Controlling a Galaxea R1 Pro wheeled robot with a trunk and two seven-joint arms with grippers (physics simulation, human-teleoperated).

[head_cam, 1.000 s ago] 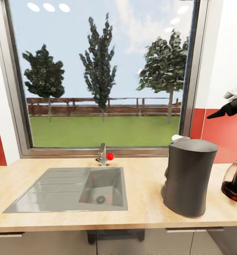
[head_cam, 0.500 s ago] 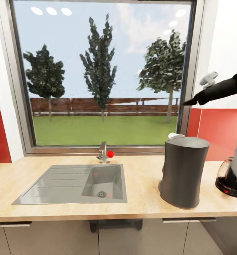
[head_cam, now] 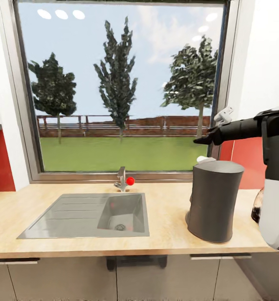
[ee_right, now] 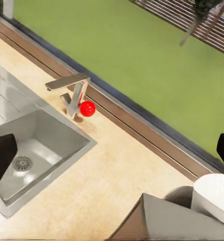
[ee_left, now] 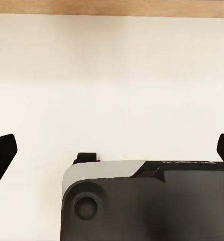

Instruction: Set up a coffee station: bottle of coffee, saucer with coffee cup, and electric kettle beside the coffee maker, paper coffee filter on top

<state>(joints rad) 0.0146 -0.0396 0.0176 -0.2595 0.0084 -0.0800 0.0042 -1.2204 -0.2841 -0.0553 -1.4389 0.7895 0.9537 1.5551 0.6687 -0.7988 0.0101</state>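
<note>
coffee maker on the tabletop, right arm raised above it.

the coffee maker [head_cam: 215,200] is seen upright on the wooden tabletop [head_cam: 168,217], right of the sink [head_cam: 89,215] and tap [head_cam: 122,180]. a white rounded object [head_cam: 204,159] is noted just behind its top. the kettle [head_cam: 256,205] is partly hidden behind the robot's body at the right edge. the right gripper [head_cam: 203,140] is held in the air above the coffee maker, fingers apart, nothing between them. the left gripper's fingers [ee_left: 2,155] are set wide apart, facing a pale surface.
</note>
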